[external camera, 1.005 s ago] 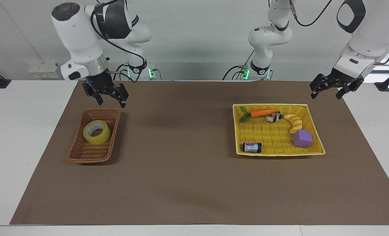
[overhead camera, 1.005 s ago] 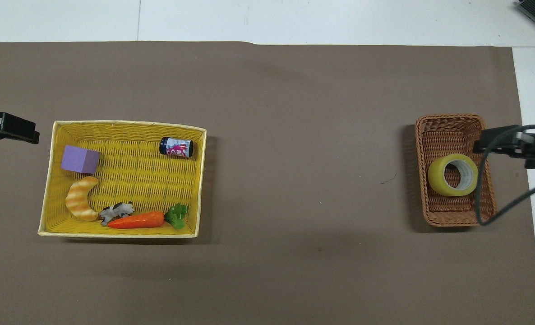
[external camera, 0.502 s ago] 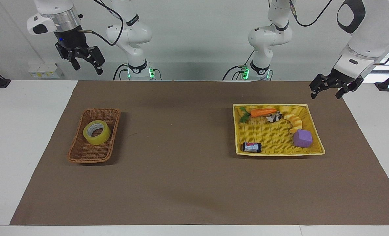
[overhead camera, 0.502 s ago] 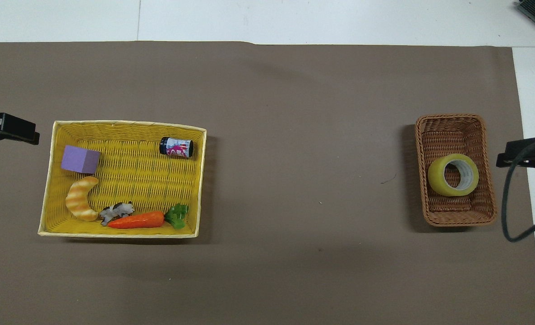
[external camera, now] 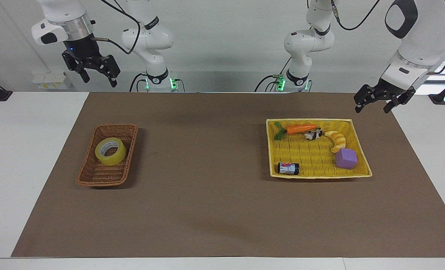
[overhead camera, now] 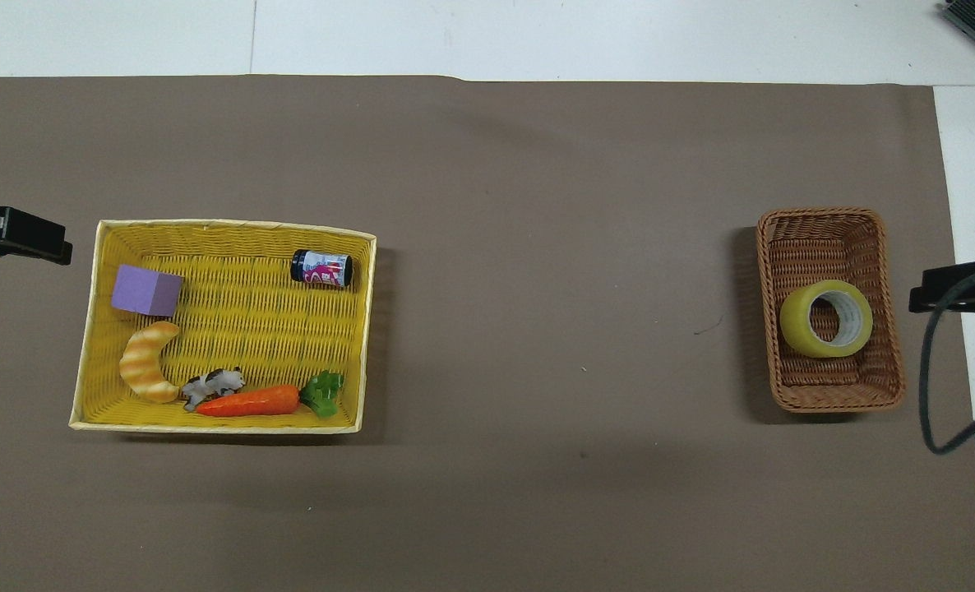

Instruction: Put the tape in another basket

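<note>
The yellow tape roll (external camera: pixel 110 151) lies flat in the narrow brown wicker basket (external camera: pixel 95 176) toward the right arm's end of the table. It also shows in the overhead view (overhead camera: pixel 826 318), in the middle of the basket (overhead camera: pixel 816 215). My right gripper (external camera: pixel 98 80) is open and empty, raised high, up and to the side of the basket, nearer the robots' edge of the table. My left gripper (external camera: pixel 372 110) is open and empty, hanging by the corner of the yellow basket (external camera: pixel 312 174) nearest the left arm.
The yellow square basket (overhead camera: pixel 224 226) holds a purple cube (overhead camera: pixel 147 290), a croissant (overhead camera: pixel 146 362), a carrot (overhead camera: pixel 257 400), a small cow figure (overhead camera: pixel 212 383) and a dark can (overhead camera: pixel 321 268). A brown mat (overhead camera: pixel 537 288) covers the table between the two baskets.
My right gripper was already high above the table, rose a little more and moved away from the wicker basket. The tape stayed in the basket. The left arm has not moved.
</note>
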